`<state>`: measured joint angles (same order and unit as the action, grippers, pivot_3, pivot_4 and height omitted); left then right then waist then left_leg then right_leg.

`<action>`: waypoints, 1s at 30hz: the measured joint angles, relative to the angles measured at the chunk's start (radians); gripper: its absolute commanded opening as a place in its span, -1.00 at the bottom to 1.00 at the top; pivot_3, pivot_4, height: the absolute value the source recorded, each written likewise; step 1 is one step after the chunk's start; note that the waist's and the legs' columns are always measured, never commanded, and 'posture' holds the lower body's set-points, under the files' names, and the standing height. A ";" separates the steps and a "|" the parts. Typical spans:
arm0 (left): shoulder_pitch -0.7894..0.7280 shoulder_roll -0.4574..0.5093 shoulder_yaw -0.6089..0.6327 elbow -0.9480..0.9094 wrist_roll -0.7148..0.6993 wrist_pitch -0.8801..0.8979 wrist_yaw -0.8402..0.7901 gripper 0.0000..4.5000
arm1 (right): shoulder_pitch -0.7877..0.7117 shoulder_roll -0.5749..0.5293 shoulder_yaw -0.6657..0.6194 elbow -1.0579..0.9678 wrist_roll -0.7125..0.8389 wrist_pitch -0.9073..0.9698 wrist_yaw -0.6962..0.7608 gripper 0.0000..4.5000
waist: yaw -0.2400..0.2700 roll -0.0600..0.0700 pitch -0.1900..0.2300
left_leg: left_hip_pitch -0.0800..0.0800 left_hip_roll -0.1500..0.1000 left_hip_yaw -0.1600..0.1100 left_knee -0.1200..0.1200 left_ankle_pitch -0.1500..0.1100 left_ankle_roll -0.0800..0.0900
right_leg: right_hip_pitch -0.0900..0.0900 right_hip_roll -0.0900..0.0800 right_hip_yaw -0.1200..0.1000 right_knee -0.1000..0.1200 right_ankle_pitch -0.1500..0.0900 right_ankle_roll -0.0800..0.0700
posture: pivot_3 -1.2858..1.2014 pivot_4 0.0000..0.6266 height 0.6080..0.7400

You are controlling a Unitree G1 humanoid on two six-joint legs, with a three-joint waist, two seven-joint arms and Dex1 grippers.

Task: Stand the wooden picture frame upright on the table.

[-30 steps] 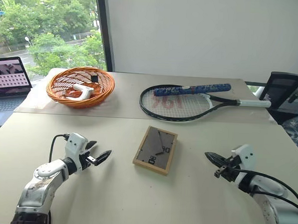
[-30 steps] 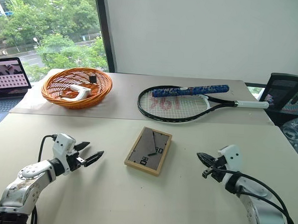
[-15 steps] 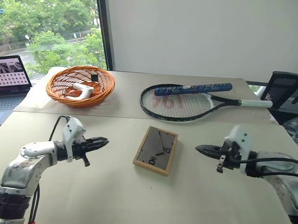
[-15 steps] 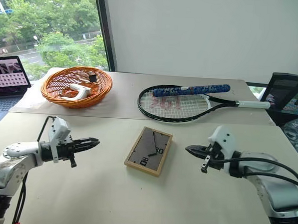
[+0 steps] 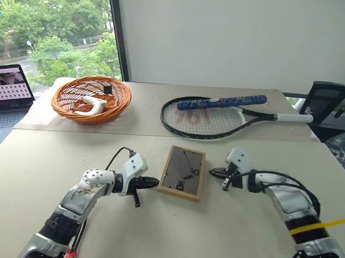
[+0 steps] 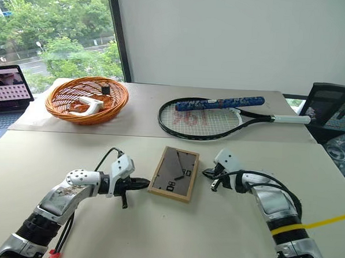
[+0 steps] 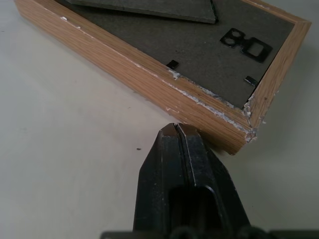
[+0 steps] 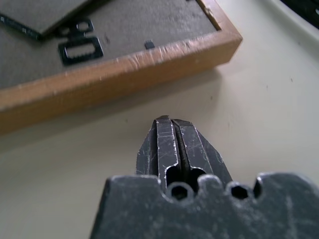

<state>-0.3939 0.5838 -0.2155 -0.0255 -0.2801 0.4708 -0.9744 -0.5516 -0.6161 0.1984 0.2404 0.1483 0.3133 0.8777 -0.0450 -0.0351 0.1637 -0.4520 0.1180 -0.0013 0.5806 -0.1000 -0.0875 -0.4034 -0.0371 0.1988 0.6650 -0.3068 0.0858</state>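
The wooden picture frame (image 5: pixel 182 172) lies flat on the beige table (image 5: pixel 155 232), face down, its dark grey back panel and folded stand up. My left gripper (image 5: pixel 154 183) is shut, its tip just off the frame's left edge near the front corner; the left wrist view shows the light-wood edge (image 7: pixel 164 84) a short way past the closed fingers (image 7: pixel 177 149). My right gripper (image 5: pixel 212 171) is also shut, its tip close to the frame's right edge; in the right wrist view the wood edge (image 8: pixel 119 67) lies just beyond the fingers (image 8: pixel 167 142). Neither gripper holds anything.
A tennis racket (image 5: pixel 205 116) with a blue roll on it lies behind the frame. An orange wicker basket (image 5: pixel 91 97) holding small items stands at the back left. A laptop (image 5: pixel 6 97) sits at the far left and a black chair (image 5: pixel 330 108) at the right edge.
Both arms swung inward toward the frame, left gripper moving right and right gripper moving left, until their tips flank it. The left gripper, open a second ago, has shut. The frame has turned slightly.
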 measured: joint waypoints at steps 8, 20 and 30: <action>0.029 0.018 0.010 -0.051 -0.036 0.064 -0.027 -0.98 | -0.015 0.042 0.024 0.002 -0.026 -0.023 0.051 -1.00 | 0.006 0.000 0.000 | 0.000 0.000 -0.001 0.000 0.000 0.000 | 0.001 0.000 -0.001 0.000 0.000 0.000 | 0.03 -0.52 0.78; -0.025 -0.051 0.209 0.043 -0.110 0.206 0.139 -0.98 | 0.030 -0.025 -0.008 -0.071 -0.036 0.024 0.071 -1.00 | 0.017 0.000 0.000 | -0.001 0.000 -0.002 0.003 0.000 0.000 | 0.000 0.000 -0.002 0.001 0.000 0.000 | 0.03 -0.52 0.78; -0.141 -0.005 0.511 0.057 -0.511 1.036 0.260 -0.49 | 0.079 -0.139 -0.130 -0.268 0.063 0.019 0.179 -1.00 | 0.020 0.000 0.001 | -0.005 0.000 -0.006 0.007 -0.002 0.002 | 0.000 0.000 -0.006 0.002 0.000 0.001 | 0.03 -0.52 0.78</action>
<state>-0.5346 0.5793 0.2958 0.0317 -0.7914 1.5070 -0.7140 -0.4724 -0.7555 0.0688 -0.0275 0.2109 0.3321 1.0562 -0.0250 -0.0349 0.1643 -0.4573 0.1176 -0.0074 0.5876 -0.1023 -0.0855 -0.4034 -0.0373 0.1927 0.6666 -0.3070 0.0867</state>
